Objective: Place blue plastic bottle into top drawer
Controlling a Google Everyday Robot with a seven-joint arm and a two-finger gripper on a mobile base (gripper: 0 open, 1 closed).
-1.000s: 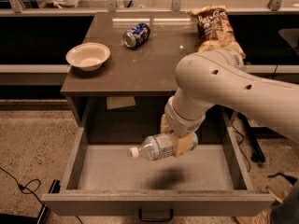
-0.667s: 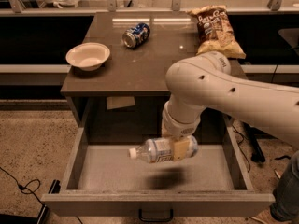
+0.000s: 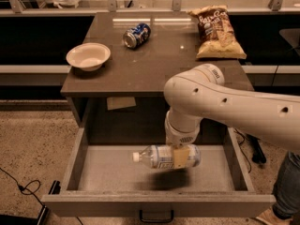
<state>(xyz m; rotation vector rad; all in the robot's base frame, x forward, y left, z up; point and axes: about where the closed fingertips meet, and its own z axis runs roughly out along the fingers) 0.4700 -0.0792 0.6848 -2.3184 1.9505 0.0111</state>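
Arm segments [image 3: 220, 97], cream-white and thick, come in from the right edge and bend down over the open top drawer [image 3: 159, 204]. At the wrist's lower end sits the end effector [image 3: 181, 156], clamped on the blue plastic bottle [image 3: 157, 156], with one tan finger [image 3: 180, 160] lying across the bottle's near side. The bottle lies horizontal, its white cap [image 3: 136, 157] pointing left and its pale label just left of that finger. It hangs inside the drawer's outline, roughly at the middle and a little right of centre. A dark shadow [image 3: 161, 180] falls on the light grey drawer bottom below it, nearer the front panel. The bottle does not touch the bottom. The drawer is pulled well out from under the counter [image 3: 154, 71], and its dark handle [image 3: 156, 216] shows at the lower edge of the front panel.

On the counter a white bowl [image 3: 88, 56] stands near the left edge. A blue soda can [image 3: 136, 35] lies on its side towards the back, and a chip bag [image 3: 218, 31] rests at the back right. A slip of paper [image 3: 121, 102] is stuck beneath the countertop. A black cable [image 3: 23, 189] curls on the speckled floor at left, and a person's leg [image 3: 287, 191] in jeans stands at the lower right corner.
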